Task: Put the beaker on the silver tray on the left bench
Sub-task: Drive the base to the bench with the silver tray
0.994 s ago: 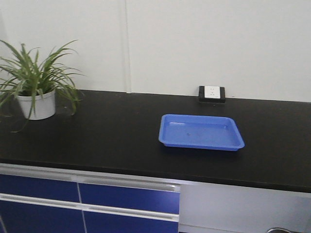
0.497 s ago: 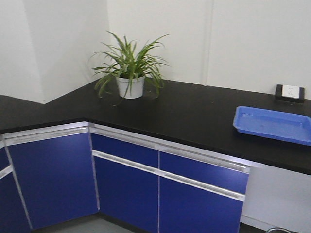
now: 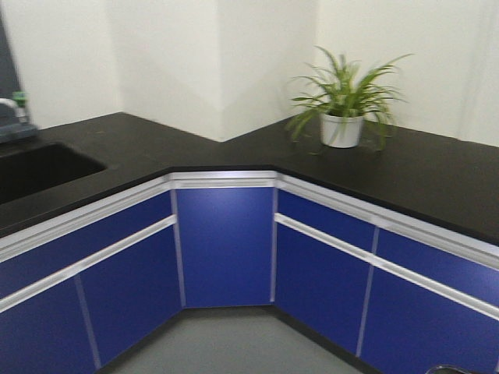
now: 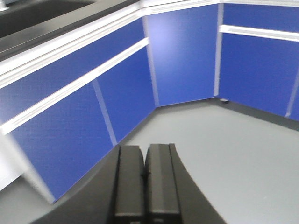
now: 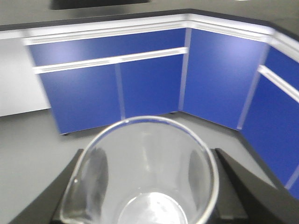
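Note:
My right gripper [image 5: 145, 186] is shut on the clear glass beaker [image 5: 145, 168], whose round rim fills the lower half of the right wrist view; a black finger [image 5: 233, 182] stands on each side of it. It hangs above grey floor facing blue cabinets. My left gripper [image 4: 144, 161] is shut and empty, its two black pads pressed together above the grey floor. The silver tray is out of view. A black worktop bench [image 3: 117, 144] with a white wall behind runs along the left of the front view.
A sink basin [image 3: 39, 167] with a tap [image 3: 12, 109] is set in the black worktop at far left. A potted plant [image 3: 343, 117] stands on the right worktop near the corner. Blue cabinet doors [image 3: 226, 241] wrap the corner above grey floor [image 3: 226, 343].
The front view has swung left: the blue tray and wall socket have left the frame, the plant has shifted right, and the corner, left bench and sink have come into view.

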{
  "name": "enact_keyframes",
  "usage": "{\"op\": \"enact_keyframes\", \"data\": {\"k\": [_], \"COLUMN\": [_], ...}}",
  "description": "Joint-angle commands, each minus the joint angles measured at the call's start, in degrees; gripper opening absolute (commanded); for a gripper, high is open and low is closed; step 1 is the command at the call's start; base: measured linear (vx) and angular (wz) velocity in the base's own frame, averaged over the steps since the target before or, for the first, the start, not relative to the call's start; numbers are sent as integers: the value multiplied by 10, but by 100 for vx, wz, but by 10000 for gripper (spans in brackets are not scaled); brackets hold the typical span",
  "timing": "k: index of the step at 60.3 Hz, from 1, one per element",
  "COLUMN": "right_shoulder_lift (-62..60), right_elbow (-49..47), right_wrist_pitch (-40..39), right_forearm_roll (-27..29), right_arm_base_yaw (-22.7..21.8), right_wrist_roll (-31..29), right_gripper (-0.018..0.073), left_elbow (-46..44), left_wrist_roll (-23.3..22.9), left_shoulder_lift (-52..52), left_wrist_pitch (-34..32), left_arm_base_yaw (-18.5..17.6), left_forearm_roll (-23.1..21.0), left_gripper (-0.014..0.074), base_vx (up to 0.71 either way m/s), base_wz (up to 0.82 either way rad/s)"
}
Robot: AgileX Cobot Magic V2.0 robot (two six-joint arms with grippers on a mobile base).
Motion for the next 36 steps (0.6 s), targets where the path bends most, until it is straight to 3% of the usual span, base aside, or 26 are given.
{"op": "enact_keyframes", "data": {"k": [1,36], "right_shoulder_lift": [-2,-2], "right_elbow": [-18,-18], "right_wrist_pitch": [-44,-44], "right_forearm_roll": [-8,-8], "right_arm_base_yaw": [0,0], "right_wrist_roll": [-3,-3], "right_gripper": [-11,-11], "left_elbow": [11,11], "left_wrist_roll": [-1,-1], "left_shoulder_lift": [-4,-4], "left_wrist_pitch": [-43,-43], "left_arm_base_yaw": [-4,-4], "left_forearm_roll": [-1,-1], "left_gripper": [1,1], "base_vx": [-26,-21], "base_wz": [57,51]}}
